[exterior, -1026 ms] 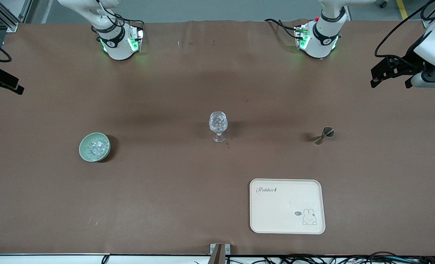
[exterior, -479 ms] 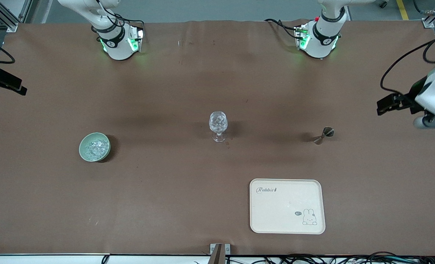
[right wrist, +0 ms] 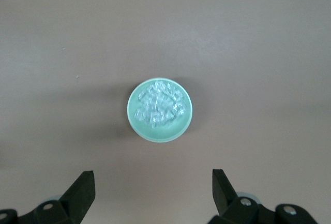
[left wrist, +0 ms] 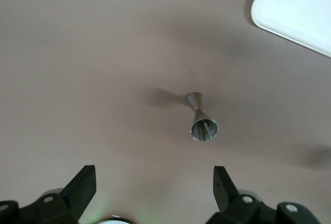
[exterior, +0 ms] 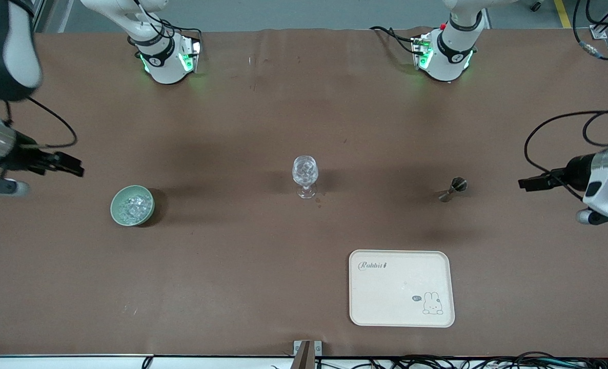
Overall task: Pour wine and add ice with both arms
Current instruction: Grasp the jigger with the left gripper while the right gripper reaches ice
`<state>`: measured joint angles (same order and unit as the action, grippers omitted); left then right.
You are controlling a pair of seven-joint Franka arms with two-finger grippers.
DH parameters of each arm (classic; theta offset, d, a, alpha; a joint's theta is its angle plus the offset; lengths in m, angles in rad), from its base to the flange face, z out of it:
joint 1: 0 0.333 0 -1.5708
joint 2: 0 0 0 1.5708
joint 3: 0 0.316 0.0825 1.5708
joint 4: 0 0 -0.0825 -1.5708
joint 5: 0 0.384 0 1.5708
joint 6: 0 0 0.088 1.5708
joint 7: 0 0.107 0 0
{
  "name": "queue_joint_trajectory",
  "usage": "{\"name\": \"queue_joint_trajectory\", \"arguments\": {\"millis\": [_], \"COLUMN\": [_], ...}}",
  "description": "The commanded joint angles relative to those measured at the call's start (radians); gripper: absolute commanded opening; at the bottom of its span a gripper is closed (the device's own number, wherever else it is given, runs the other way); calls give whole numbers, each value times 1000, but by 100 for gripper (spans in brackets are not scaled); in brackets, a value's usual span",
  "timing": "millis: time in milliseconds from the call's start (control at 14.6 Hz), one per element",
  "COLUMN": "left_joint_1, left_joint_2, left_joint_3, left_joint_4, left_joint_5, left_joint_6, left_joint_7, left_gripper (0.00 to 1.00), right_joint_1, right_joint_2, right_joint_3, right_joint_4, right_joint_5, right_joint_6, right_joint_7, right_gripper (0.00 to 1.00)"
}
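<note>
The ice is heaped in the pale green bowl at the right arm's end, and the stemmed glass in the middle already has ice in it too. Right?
Not quite. The ice is heaped in the pale green bowl at the right arm's end, as the right wrist view shows, but the front view shows the stemmed glass in the middle with no ice in it.
</note>
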<state>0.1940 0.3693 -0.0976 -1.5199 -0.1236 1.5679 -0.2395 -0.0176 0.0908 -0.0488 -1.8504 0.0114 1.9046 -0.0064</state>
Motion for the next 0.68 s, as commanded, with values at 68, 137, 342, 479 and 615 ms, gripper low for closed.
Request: {"name": "queue_joint_trajectory", "arguments": {"millis": [68,137,342,479,615], "left_joint_1": [71,79,100,114,122], "left_joint_2": [121,150,226,273,315], "left_joint_3": [-5,-5,-5,-5,-5], "left_joint_4": [32,32,32,30,30], "left_joint_5": [-149,-190,-280,-344,-384], "left_joint_6": [-9,-9,-9,-11,-17], "left_joint_7": [-66,-93,-207,-224,-233], "left_gripper": [100,99,94,94,94], "right_joint_1": [14,25,30,31,27], "right_joint_2": [38,62,144,199,224], "right_joint_3": [6,6,6,6,6], "right_joint_4": [-182,-216,-302,-312,-311], "right_joint_5": [12,12,10,10,9], "right_joint_6": [244,307,508,573,587], "right_joint_7": [-12,-12,-14,-15,-18], "right_gripper": [100,100,100,100,99]}}
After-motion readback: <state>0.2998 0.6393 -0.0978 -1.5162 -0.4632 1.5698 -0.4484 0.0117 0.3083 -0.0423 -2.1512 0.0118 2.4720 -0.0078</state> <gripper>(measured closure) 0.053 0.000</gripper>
